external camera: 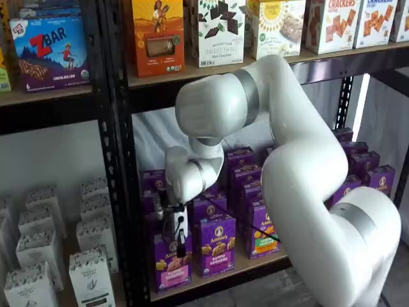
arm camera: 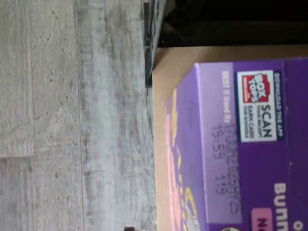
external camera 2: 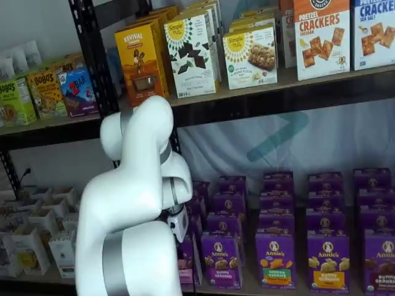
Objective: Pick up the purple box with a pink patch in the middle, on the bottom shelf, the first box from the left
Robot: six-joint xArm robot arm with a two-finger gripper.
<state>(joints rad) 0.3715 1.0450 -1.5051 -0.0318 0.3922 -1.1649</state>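
Purple box is standing upright at the left end of the bottom shelf, long axis vertical, front facing you | Front is reading "Annie's"; top flap is showing "BOX TOPS", "SCAN", "BEST if Used By" | Claw is hanging just above the box, its fingers too dark for you to tell, likely spread wide.

Soft, even indoor light fills both shelf views, with no hard shadows. The white arm shows mild glare. The wrist view is blurred and turned sideways; print on the purple box is perhaps half-legible.
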